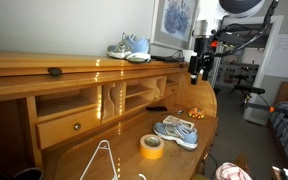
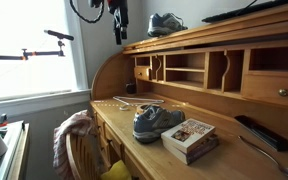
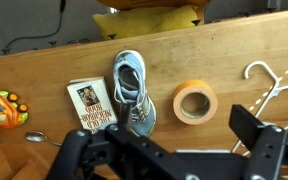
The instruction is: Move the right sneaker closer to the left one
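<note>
Right sneaker (image 3: pixel 134 90) lies on the desk (image 1: pixel 134 122) well below the gripper (image 1: pixel 198 66), between book (image 3: pixel 91 105) and tape roll (image 3: pixel 194 101) in wrist view. Arm stands high, gripper pointing down, jaws spread, empty. Only exterior views show the left one (image 1: pixel 129 47) on the desk's top, beside the gripper.

— What's the desk (image 1: pixel 14 72) you're working over?
— Wood, varnished; you can see glossy light streaks down its front.
— And the shoes?
— Your lower sneaker (image 3: pixel 132 92) is matt mesh cloth with woven laces and a smooth white sole; the upper sneaker (image 1: pixel 129 48) looks alike; the tape roll (image 3: pixel 194 102) is dull yellow; the book (image 3: pixel 91 105) has a paper cover; the hanger (image 3: pixel 274 75) is thick white plastic.
</note>
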Action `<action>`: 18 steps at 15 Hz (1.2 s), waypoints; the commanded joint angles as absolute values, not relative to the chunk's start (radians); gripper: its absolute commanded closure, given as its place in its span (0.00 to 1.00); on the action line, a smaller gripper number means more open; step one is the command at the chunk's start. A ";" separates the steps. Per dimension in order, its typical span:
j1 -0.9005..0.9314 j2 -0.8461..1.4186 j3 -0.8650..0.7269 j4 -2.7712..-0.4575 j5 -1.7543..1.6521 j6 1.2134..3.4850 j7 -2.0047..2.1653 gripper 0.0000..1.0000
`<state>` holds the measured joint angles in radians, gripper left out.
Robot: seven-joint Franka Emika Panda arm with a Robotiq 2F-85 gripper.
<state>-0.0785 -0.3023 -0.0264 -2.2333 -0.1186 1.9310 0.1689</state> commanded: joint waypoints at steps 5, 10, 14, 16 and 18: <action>-0.070 -0.235 -0.072 -2.281 -0.148 2.133 -0.139 0.00; -0.076 -0.190 -0.111 -2.339 -0.112 2.283 -0.286 0.00; -0.080 -0.142 -0.128 -2.356 -0.078 2.338 -0.304 0.00; -0.081 -0.151 -0.122 -2.342 -0.097 2.309 -0.286 0.00; -0.081 -0.140 -0.122 -2.342 -0.096 2.314 -0.286 0.00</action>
<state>-0.0783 -0.1394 -0.1249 -2.3431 -0.0962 2.3164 -0.2857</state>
